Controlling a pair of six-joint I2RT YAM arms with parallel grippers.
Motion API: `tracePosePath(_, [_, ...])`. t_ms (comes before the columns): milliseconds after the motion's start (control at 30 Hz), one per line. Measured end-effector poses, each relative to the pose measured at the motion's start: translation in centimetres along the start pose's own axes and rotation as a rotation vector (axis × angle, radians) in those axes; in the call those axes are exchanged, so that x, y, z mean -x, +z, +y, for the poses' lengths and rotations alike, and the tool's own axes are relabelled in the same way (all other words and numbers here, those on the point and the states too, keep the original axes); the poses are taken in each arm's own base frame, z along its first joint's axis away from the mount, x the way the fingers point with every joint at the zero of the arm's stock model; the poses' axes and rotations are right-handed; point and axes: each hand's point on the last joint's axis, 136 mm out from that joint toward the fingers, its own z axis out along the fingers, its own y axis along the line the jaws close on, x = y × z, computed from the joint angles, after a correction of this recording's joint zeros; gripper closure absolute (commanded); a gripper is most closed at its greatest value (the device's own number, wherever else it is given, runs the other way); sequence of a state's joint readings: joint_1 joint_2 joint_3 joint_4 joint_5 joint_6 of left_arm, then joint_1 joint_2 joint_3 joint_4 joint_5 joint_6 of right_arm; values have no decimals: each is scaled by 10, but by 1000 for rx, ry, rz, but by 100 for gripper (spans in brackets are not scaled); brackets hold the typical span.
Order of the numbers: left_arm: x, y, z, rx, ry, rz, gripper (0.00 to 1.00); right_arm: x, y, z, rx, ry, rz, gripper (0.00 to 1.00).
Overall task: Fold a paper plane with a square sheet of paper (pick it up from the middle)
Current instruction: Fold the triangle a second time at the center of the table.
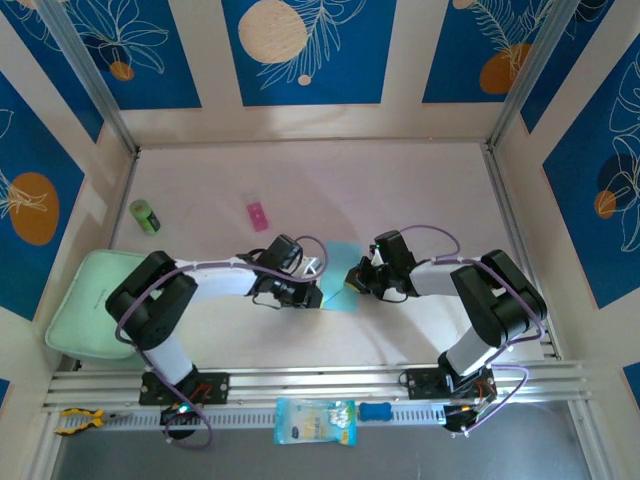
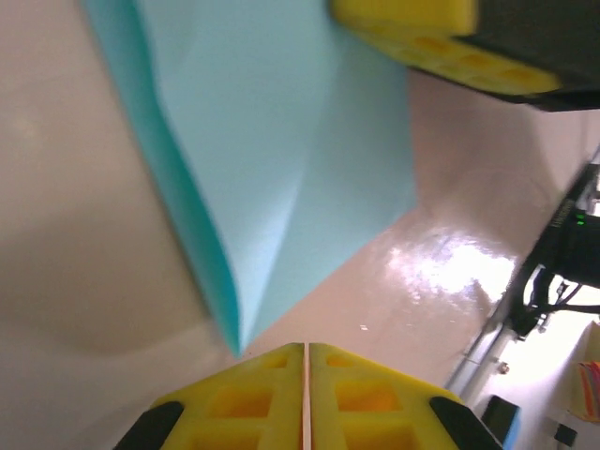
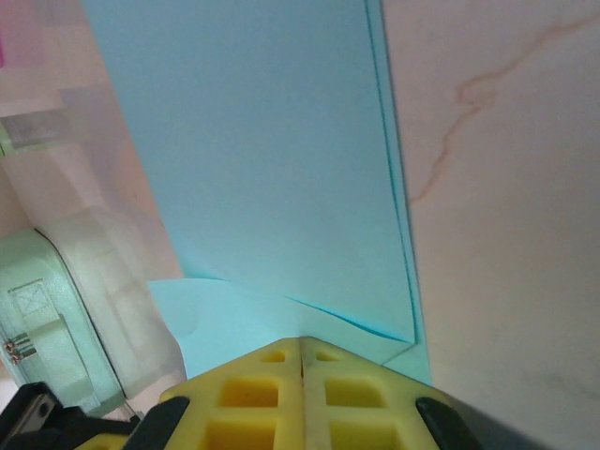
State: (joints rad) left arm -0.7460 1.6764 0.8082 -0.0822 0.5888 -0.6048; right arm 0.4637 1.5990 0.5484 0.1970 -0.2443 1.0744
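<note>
Top external view puts the square sheet of paper on the table, part-folded. The left gripper is at the paper's left edge and the right gripper at its right edge, so the two arms meet nose to nose across it. A pink block lies well apart from the paper, up and to its left, out of the work.

From the left wrist, the paper shows a flap doubled over. Its layers run down to a sharp corner just beside the left gripper's clenched tips, and no paper shows between those fingers. The right gripper's yellow finger sits at the paper's far edge.

From the right wrist, the right gripper is also clenched tight, its tips at the near edge of the paper, where two layers overlap. Whether it pinches a layer or merely presses on it I cannot tell.

My reading is that shut jaws make a narrow, blunt tool, suited to pinning one side of the paper while a crease on the other side gets pressed flat. The paper is far from a dart shape, so the folding looks early. Thin paper probably slides easily on this glossy table, hence a gripper at each side.
</note>
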Motion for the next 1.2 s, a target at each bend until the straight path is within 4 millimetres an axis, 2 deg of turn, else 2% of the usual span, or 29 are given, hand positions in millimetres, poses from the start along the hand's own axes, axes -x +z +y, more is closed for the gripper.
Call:
tracePosePath(233, [26, 5, -18, -55, 26, -13, 90, 0, 0, 0, -2, 1, 0, 100])
tracePosePath(400, [33, 15, -13, -40, 18, 5, 92, 0, 0, 0, -2, 1, 0, 100])
tracePosePath(633, [17, 25, 16, 11, -44, 48, 93, 0, 0, 0, -2, 1, 2, 100])
tracePosePath(1200, [5, 15, 24, 40, -5, 16, 93, -3, 0, -1, -3, -5, 15, 100])
